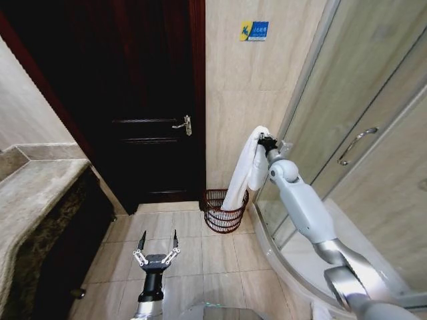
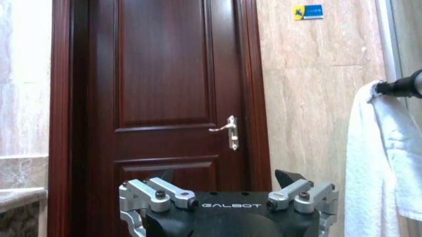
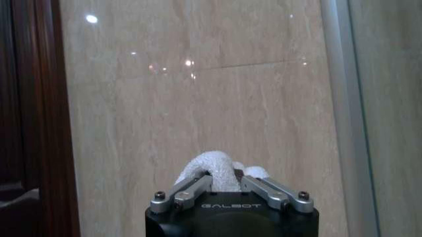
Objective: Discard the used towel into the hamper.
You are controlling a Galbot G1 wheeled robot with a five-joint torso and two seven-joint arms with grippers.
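The right pincer is pressed together on a bunched fold at the top of the white terry towel, held up beside the beige stone-tile wall at the edge of the glass shower enclosure. The cloth hangs limp below it, its lower end reaching down to, or into, the small round reddish-brown open-weave wire hamper on the floor. It looks soft, light and floppy: it should drape and swing rather than hold shape, so a pinch on a thick gathered fold, as here, seems the safest hold. The left pincer waits well above the tiled floor, fingers spread and empty. Whether the towel's tail is already inside the rim is hard to make out, and the right wrist view hides the fingertips in the pile.
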